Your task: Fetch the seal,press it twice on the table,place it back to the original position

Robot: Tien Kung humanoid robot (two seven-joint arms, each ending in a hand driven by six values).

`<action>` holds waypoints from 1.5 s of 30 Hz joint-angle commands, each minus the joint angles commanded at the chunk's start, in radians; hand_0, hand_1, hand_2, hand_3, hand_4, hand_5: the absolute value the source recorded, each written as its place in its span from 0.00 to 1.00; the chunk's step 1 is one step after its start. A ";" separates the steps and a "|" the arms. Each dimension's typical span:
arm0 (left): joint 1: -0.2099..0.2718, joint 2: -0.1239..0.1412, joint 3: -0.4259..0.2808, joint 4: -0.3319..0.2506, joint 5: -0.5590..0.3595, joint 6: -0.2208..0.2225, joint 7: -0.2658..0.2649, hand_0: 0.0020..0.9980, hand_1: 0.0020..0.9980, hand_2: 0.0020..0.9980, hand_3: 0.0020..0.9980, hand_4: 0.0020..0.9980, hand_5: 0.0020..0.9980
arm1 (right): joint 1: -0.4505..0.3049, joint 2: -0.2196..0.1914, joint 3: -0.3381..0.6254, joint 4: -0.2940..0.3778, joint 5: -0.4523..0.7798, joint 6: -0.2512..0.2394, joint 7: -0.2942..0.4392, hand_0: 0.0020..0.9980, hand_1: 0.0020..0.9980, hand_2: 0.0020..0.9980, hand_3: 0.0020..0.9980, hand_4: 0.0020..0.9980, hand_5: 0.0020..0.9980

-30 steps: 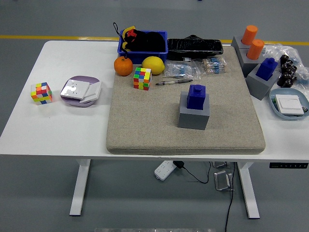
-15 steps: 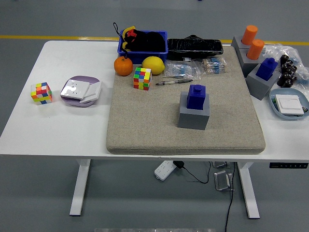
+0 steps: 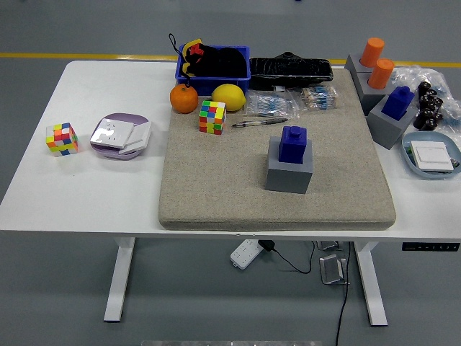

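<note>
While nothing has moved over the last second, neither hand is in view, so you cannot judge their fingers and the fetch looks unstarted. The blue seal (image 3: 293,143) sits on its grey block (image 3: 289,175) mid-mat (image 3: 216,187). The blue bin (image 3: 213,74) holds black items; the tray (image 3: 420,165) holds white cards.

The mat (image 3: 216,194) looks like rough, matt beige cloth on a smooth white table (image 3: 79,194). Blue seal (image 3: 293,143) and its grey block (image 3: 288,176) look like matt plastic. Glossy clear plastic bags (image 3: 272,106), shiny lemon (image 3: 228,96).
</note>
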 joint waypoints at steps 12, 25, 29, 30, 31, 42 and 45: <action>0.001 0.006 0.010 0.005 -0.024 -0.001 0.003 0.81 0.82 0.79 0.84 0.78 0.39 | 0.048 0.012 -0.055 -0.041 -0.003 -0.001 0.007 0.87 0.78 0.73 0.78 0.95 0.28; -0.003 0.011 -0.006 0.000 -0.010 -0.002 0.000 0.81 0.82 0.79 0.84 0.78 0.39 | 0.045 0.001 -0.064 -0.037 -0.004 -0.001 0.007 0.87 0.78 0.73 0.78 0.93 0.27; -0.001 0.010 -0.008 0.000 -0.009 -0.001 0.000 0.81 0.82 0.79 0.84 0.78 0.39 | 0.047 -0.002 -0.069 -0.041 -0.005 0.000 0.008 0.87 0.78 0.73 0.78 0.92 0.27; -0.001 0.011 -0.009 0.000 -0.008 -0.001 0.000 0.81 0.82 0.79 0.84 0.78 0.39 | 0.049 -0.002 -0.070 -0.041 -0.005 0.000 0.008 0.87 0.78 0.73 0.78 0.92 0.27; 0.000 0.012 -0.009 0.000 -0.008 -0.001 0.000 0.81 0.82 0.79 0.84 0.78 0.39 | 0.051 -0.001 -0.070 -0.041 -0.005 0.000 0.007 0.86 0.78 0.73 0.78 0.92 0.26; -0.003 0.012 -0.018 -0.001 -0.003 -0.001 -0.001 0.81 0.82 0.79 0.84 0.78 0.39 | 0.057 0.000 -0.077 -0.038 -0.005 0.000 0.004 0.86 0.78 0.73 0.78 0.92 0.26; -0.003 0.011 -0.019 -0.001 -0.003 0.000 -0.001 0.81 0.82 0.79 0.84 0.78 0.39 | 0.059 0.000 -0.079 -0.038 -0.005 0.000 0.003 0.86 0.77 0.73 0.78 0.92 0.26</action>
